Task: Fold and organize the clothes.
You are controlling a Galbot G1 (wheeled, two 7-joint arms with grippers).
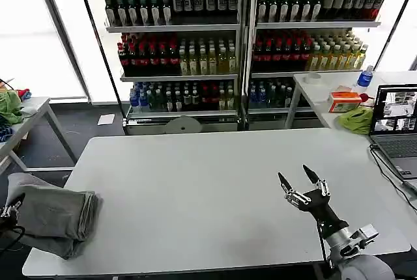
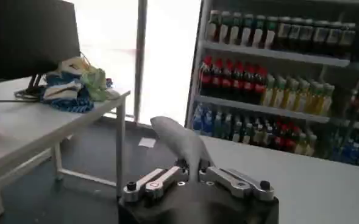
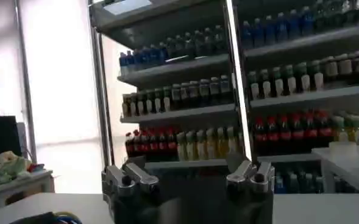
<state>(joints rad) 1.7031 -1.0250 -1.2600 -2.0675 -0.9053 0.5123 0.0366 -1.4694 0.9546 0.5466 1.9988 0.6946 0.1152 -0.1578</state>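
Note:
A folded light grey garment of the clothes (image 1: 55,218) lies on the front left corner of the grey table (image 1: 195,182), partly hanging over the left edge. My left gripper (image 1: 9,211) is at that edge. In the left wrist view the left gripper (image 2: 191,165) is shut on a fold of the grey cloth (image 2: 179,140), which rises from between the fingers. My right gripper (image 1: 303,182) hovers over the table's front right, fingers spread and pointing level toward the back, far from the garment. In the right wrist view the right gripper (image 3: 188,173) stands open with nothing in it.
Drink shelves (image 1: 234,39) fill the back. A laptop (image 1: 397,127) sits at the table's right edge. A side table (image 1: 326,91) at the right holds a lime-green cloth (image 1: 356,120), an orange box and a bottle. Another table with cloths (image 2: 75,85) stands at the left.

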